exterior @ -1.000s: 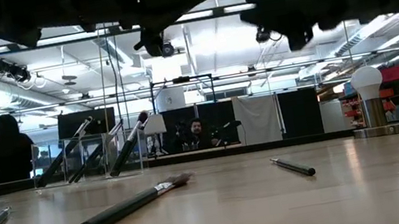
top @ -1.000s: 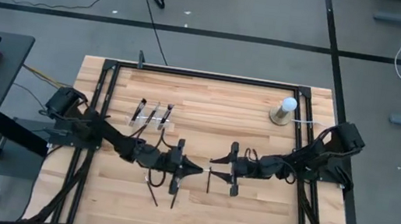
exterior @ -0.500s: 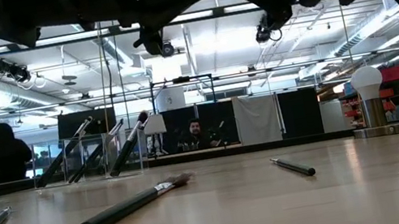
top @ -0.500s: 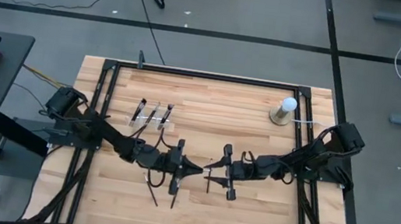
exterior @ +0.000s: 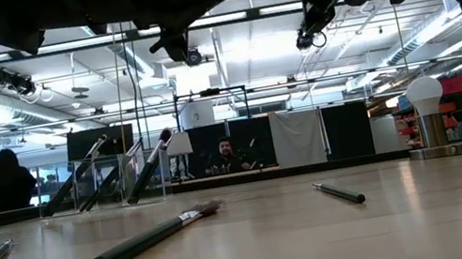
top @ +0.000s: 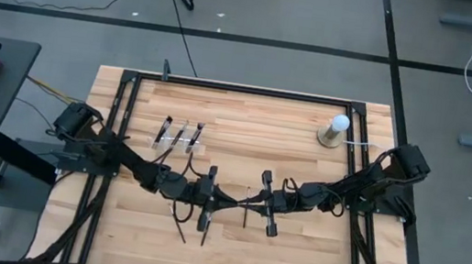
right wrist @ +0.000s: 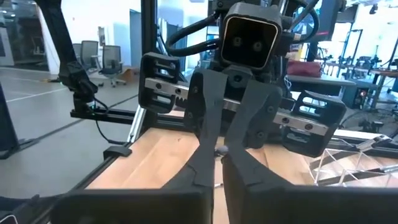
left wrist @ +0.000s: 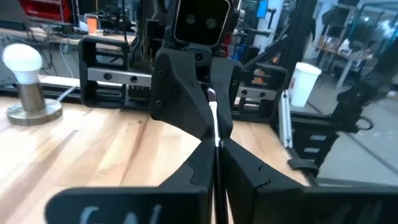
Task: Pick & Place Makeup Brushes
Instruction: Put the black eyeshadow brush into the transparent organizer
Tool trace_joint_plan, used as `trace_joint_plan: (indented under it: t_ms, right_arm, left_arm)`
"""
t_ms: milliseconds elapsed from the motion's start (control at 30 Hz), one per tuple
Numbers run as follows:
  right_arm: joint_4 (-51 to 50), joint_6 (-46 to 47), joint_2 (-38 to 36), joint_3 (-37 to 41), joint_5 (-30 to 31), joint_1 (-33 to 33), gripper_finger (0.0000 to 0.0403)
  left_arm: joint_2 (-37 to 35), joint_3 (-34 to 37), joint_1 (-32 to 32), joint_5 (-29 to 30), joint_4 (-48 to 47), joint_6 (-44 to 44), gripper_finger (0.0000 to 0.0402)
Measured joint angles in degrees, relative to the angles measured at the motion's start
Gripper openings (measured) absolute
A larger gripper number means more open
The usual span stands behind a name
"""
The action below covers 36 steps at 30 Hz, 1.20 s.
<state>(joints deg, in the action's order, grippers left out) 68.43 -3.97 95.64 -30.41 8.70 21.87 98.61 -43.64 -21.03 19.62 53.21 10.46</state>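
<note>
Midair, both arms tip-to-tip (level)

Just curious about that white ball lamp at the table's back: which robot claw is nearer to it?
Right. The right gripper sits mid-table, diagonally in front of the white ball lamp; the left gripper meets it from the far side.

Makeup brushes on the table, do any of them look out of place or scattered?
Yes. Three makeup brushes lie loose on the wooden table, pointing different ways, while others stand tilted in the clear holder at the back.
</note>
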Motion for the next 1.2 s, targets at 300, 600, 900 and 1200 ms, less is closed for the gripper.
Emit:
trace_joint_plan:
  t_ms: [300,600,900,1200]
  right_arm:
    - [-14.81,6.76,-6.44,0.00,5.53,0.05,0.0010]
    - [-18.65,9.57,-8.05,0.00,8.32,-0.33,0.0010]
    - [-18.30,9.75,-8.03,0.00,8.83,-0.49,0.0010]
    - [-18.81,10.81,-8.01,-0.02,7.85,-0.72,0.0010]
  left_arm:
    - [-0.04,-0.04,0.39,7.31,-8.33,-6.18,0.0146]
    - [-0.04,0.02,0.93,9.05,-10.95,-6.67,0.0141]
    - [0.24,-1.50,2.43,7.31,-13.14,-5.16,0.0108]
    - [6.27,-11.61,2.84,8.12,-24.24,-6.95,0.0081]
